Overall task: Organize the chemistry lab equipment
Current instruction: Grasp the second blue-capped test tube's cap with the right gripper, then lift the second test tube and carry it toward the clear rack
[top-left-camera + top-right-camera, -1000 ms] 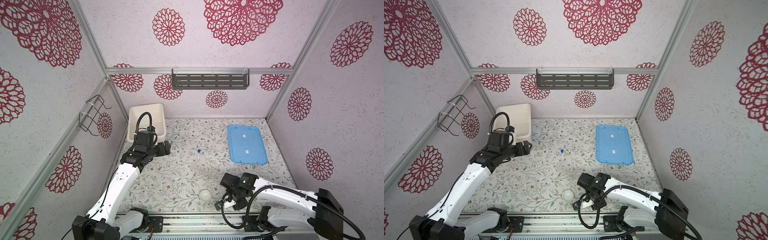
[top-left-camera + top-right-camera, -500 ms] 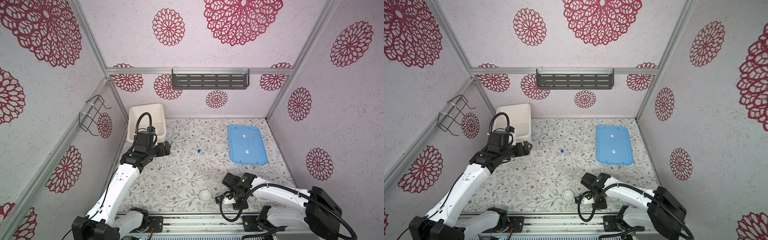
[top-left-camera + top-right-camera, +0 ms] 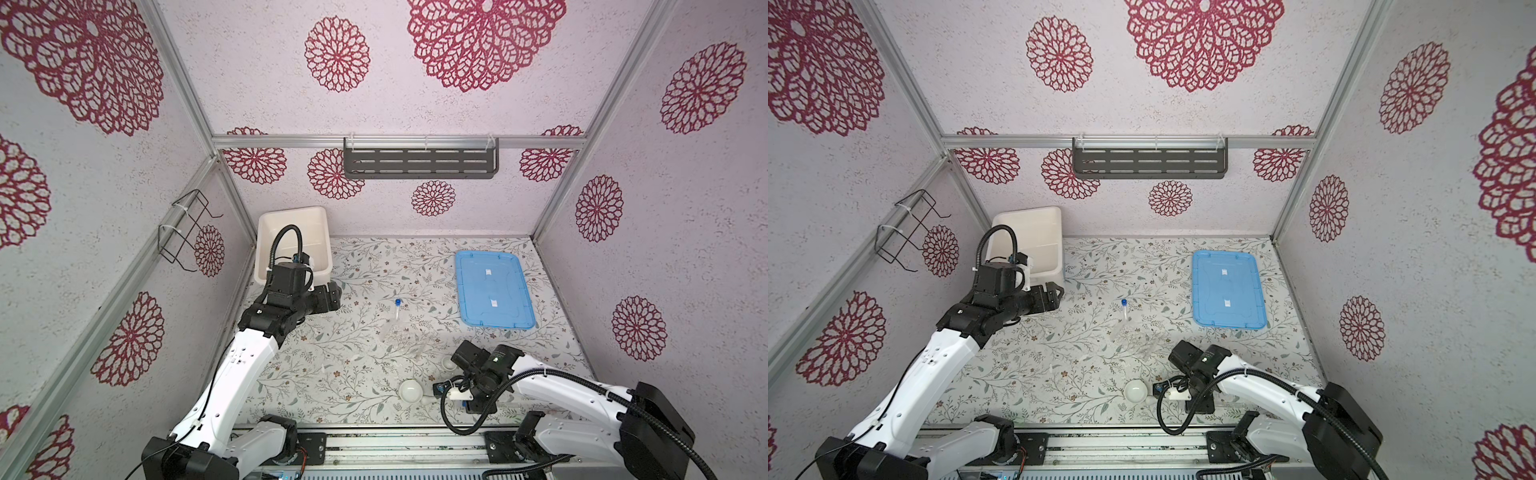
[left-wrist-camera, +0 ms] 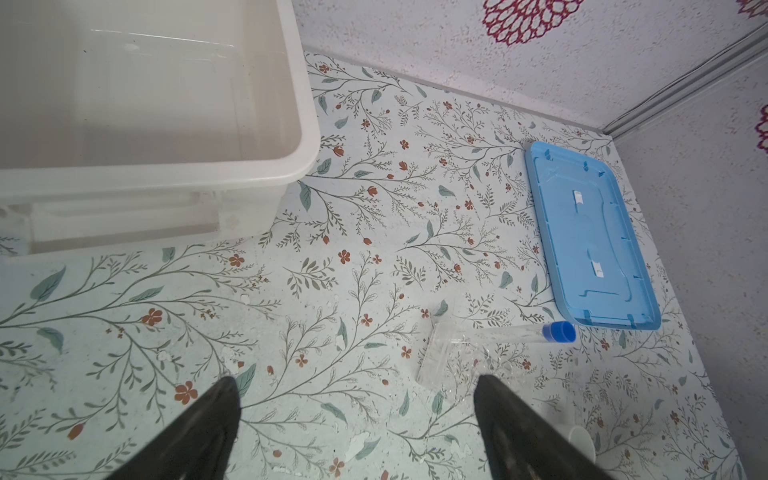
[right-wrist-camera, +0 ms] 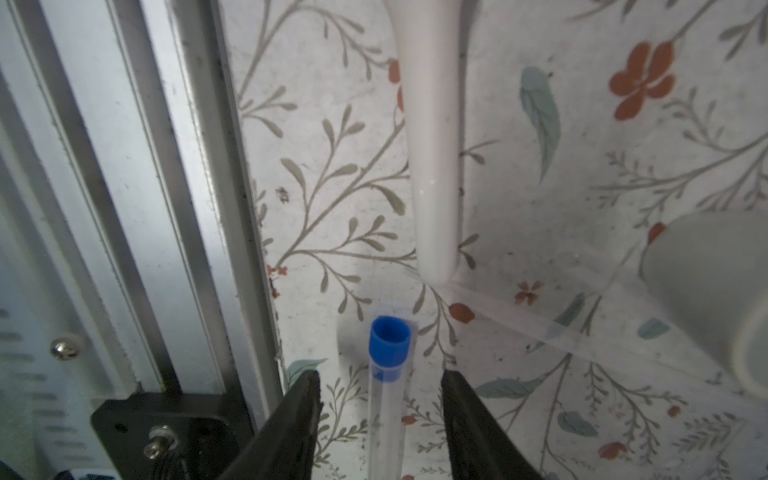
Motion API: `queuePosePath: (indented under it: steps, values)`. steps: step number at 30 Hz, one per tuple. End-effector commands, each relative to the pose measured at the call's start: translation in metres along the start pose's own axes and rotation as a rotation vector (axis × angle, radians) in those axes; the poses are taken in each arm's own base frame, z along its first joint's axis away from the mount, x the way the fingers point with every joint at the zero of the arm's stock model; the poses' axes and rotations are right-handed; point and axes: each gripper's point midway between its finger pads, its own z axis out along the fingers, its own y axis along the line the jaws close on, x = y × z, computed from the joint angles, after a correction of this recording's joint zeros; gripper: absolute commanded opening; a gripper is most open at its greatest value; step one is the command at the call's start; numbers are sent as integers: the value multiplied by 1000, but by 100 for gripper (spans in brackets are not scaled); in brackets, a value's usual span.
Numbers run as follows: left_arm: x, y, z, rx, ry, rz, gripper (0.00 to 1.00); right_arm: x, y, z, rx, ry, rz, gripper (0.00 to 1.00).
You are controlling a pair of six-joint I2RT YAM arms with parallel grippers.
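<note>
Thin clear blue-capped plastic tube (image 5: 388, 399) lies flat beside the grey metal front rail (image 5: 187, 208), the right gripper (image 5: 380, 376) having moved in to straddle it with jaws apart, so closure is next; left gripper (image 4: 357, 382) hangs open.

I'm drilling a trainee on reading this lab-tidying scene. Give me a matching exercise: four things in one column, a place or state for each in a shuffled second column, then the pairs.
Things
1. white tub
2. blue lid
3. left gripper
4. right gripper

Place or state
a. open, straddling a blue-capped tube
b. in the back left corner
c. open, nothing between its fingers
d. lying flat on the right side of the table

Pairs: 1-b, 2-d, 3-c, 4-a
</note>
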Motion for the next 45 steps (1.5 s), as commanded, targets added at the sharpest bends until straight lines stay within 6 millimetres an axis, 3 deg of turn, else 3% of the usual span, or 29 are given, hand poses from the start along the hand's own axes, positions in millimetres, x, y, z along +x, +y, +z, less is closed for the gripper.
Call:
queuePosePath:
  steps: [1, 27, 38, 45]
  values:
    - [-2, -1, -1, 12, -12, -10, 91, -2, 4, 3, -22, -24, 26, 51]
    - [0, 4, -5, -9, -17, 6, 91, 0, 5, 15, -29, -16, 26, 26]
    - [-3, 2, -4, -2, -15, 7, 91, -5, 4, 13, -24, -35, 9, 22]
    - [-5, 2, -7, -6, -23, 10, 92, -22, 11, 0, -49, -91, -24, 22]
